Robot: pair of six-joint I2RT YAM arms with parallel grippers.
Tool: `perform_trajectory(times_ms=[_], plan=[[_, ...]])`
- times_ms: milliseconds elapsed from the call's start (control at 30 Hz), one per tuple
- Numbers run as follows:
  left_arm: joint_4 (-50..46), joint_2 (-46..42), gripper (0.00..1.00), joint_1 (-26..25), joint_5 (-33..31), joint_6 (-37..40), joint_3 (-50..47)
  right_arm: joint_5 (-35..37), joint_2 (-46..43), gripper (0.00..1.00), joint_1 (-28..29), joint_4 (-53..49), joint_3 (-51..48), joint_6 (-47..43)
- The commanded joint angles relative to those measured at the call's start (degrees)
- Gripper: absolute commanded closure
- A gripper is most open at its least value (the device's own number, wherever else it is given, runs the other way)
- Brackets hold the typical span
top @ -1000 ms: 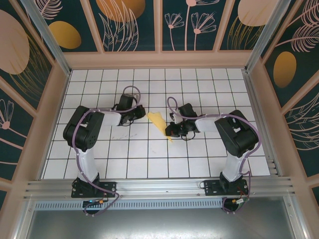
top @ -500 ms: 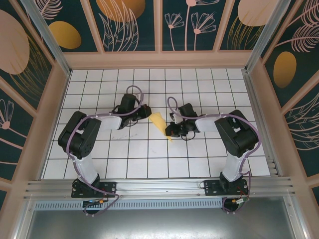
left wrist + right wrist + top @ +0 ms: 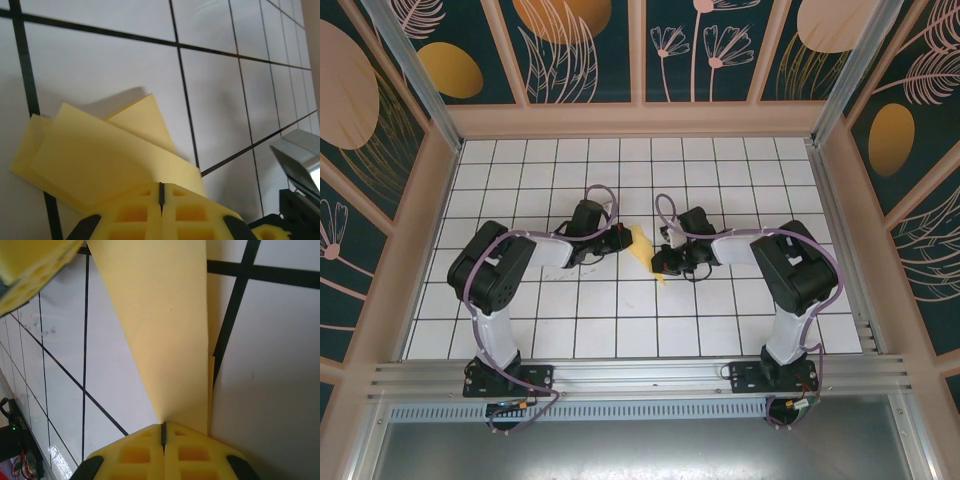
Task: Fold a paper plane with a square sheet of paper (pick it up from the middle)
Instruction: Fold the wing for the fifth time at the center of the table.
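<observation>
The pale-yellow sheet of paper [image 3: 640, 242] lies folded into a layered, tapering wedge on the white tiled floor between my two grippers. In the left wrist view the paper [image 3: 100, 155] shows overlapping flaps. My left gripper [image 3: 161, 187] is shut and its tips rest at the paper's near edge; from above the left gripper [image 3: 623, 240] touches the paper's left side. In the right wrist view the paper [image 3: 165, 330] narrows to a point that meets the seam of my right gripper [image 3: 163, 426], which is shut on it. Seen from above, the right gripper [image 3: 662, 268] sits at the paper's lower right end.
The floor is a white tile grid [image 3: 620, 320] with black lines, fenced by a wooden frame [image 3: 630, 120]. A metal rail [image 3: 640, 372] runs along the near edge by the arm bases. The left gripper's yellow tip [image 3: 35, 265] shows in the right wrist view.
My left arm has swung right, bringing its shut gripper up to the paper's left edge. The right arm has stayed in place, but the paper's upper left part has moved right.
</observation>
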Motion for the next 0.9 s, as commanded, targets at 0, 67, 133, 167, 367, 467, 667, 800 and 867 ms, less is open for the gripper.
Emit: perform_trajectory(times_ms=[0, 67, 133, 167, 367, 467, 667, 800, 867], plan=[[-0.37, 1.95, 0.99, -0.10, 0.20, 0.49, 0.21, -1.26, 0.14, 1.00, 0.30, -1.85, 2.40, -0.44], [-1.20, 2.16, 1.00, -0.12, -0.58, 0.67, 0.22, -1.30, 0.43, 1.00, 0.41, -1.90, 3.51, -0.47], [-2.34, 2.42, 1.00, -0.11, -1.50, 1.03, 0.31, -1.26, 0.91, 1.00, 0.59, -1.93, 4.86, -0.47], [-2.77, 2.50, 1.00, -0.15, -1.95, 1.11, 0.38, -1.15, 1.25, 1.00, 0.70, -1.96, 5.51, -0.48], [-4.22, 2.96, 1.00, -0.17, -3.54, 1.24, 0.18, 0.87, 6.00, 1.00, 1.50, -3.58, 11.08, -0.50], [-4.62, 3.22, 1.00, -0.14, -4.02, 0.88, 0.21, 1.06, 8.27, 1.00, 2.06, -4.01, 13.25, -0.90], [-8.43, 3.86, 1.00, -0.18, -7.28, 0.09, 0.94, 2.11, 10.48, 1.00, 2.39, -5.55, 13.68, -1.95], [-11.53, 4.35, 1.00, -0.12, -10.30, -0.72, 1.22, 2.22, 8.34, 1.00, 2.42, -5.76, 9.96, -2.80], [-12.89, 4.61, 1.00, -0.10, -11.75, -1.17, 1.16, 1.78, 6.65, 1.00, 2.42, -5.99, 7.70, -3.49]])
